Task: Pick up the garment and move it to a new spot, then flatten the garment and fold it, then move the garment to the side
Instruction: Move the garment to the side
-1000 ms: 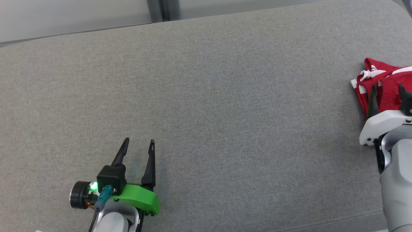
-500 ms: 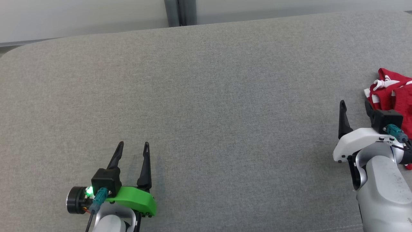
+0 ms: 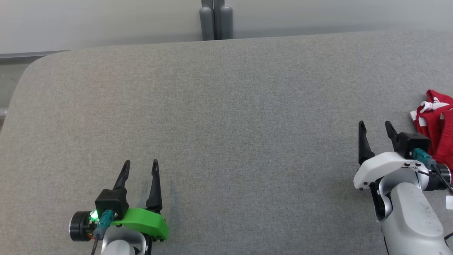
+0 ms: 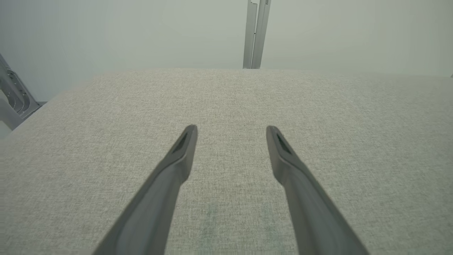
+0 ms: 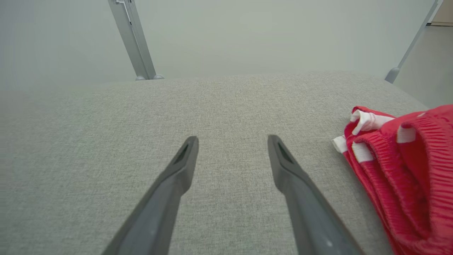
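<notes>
Head view: the grey fabric-covered bench (image 3: 226, 106) spans the frame, with a pale wall and a grey vertical post (image 3: 216, 21) behind its far edge. The left end effector (image 3: 141, 162) sits at the lower left on a green bracket, both dark fingers spread apart and pointing toward the far edge, with nothing between them. The right end effector (image 3: 375, 124) sits at the right, fingers likewise spread and empty. The red garment (image 3: 435, 131), bunched and showing white stripes and a white cord, lies on the bench at the right edge, just beside the right end effector and well apart from the left one.

Left wrist view: the left end effector (image 4: 230, 129) is spread over bare fabric.

Right wrist view: the right end effector (image 5: 231, 139) is spread; the red garment (image 5: 400, 170), with a ribbed band, lies to the right of its fingers, not touching them.
</notes>
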Robot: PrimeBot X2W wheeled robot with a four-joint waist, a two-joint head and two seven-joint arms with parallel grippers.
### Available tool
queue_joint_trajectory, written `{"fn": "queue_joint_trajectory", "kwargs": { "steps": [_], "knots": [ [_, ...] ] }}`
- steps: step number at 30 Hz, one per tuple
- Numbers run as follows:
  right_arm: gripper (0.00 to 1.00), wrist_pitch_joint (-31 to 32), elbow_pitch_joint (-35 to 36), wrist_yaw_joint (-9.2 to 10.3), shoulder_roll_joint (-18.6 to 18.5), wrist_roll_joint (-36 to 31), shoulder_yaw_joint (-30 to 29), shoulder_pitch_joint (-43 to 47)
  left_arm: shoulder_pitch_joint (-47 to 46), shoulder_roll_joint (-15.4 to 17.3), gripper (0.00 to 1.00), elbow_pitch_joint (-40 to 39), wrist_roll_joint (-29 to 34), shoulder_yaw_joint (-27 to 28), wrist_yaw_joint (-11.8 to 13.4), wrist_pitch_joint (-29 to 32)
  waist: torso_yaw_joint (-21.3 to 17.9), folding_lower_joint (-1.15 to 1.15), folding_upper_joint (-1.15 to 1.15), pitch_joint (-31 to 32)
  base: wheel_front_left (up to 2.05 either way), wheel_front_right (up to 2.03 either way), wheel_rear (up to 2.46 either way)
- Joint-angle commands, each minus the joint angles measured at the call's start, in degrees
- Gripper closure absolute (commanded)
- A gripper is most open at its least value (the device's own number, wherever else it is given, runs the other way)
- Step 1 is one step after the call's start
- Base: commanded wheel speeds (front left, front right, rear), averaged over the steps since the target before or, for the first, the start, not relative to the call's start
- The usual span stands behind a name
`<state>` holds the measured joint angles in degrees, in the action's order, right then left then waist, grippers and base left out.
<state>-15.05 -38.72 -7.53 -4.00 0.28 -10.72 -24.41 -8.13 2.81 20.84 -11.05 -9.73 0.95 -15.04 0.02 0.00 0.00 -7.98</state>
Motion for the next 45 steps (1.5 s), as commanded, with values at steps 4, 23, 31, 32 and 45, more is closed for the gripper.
{"fn": "queue_joint_trajectory", "kwargs": {
  "steps": [4, 23, 31, 32, 45],
  "knots": [
    [0.0, -0.12, 0.9, 0.09, 0.46, 1.86, 0.45, 2.05, 1.18, 0.24, 0.0, 0.23, -0.59, 0.66, 0.59, -0.12, 0.93, 0.0, 0.0, 1.62, 0.0, 0.0, 0.0],
    [0.0, -0.12, 6.51, 0.09, 1.03, 5.43, 6.0, 10.05, 3.31, 0.23, 0.0, 1.09, -0.52, 2.32, 1.36, -0.12, 2.06, 0.0, 0.0, 6.65, 0.0, 0.0, 0.0],
    [0.0, -0.12, 7.83, 0.09, 1.03, 7.78, 8.01, 12.08, 4.07, 0.23, 0.0, 1.62, 0.04, 2.75, 1.72, -0.12, 1.86, 0.0, 0.0, 7.76, 0.0, 0.0, 0.0],
    [0.0, -0.12, 7.94, 0.09, 1.04, 8.08, 8.24, 12.21, 4.17, 0.23, 0.0, 1.68, 0.04, 2.78, 1.82, -0.12, 1.8, 0.0, 0.0, 7.87, 0.0, 0.0, 0.0],
    [0.0, -0.12, 9.41, 0.09, 1.03, 9.14, 9.54, 12.46, 4.61, 0.24, 0.0, 1.06, -1.55, 3.11, -0.24, -0.12, 1.4, 0.0, 0.0, 7.97, 0.0, 0.0, 0.0]
  ]
}}
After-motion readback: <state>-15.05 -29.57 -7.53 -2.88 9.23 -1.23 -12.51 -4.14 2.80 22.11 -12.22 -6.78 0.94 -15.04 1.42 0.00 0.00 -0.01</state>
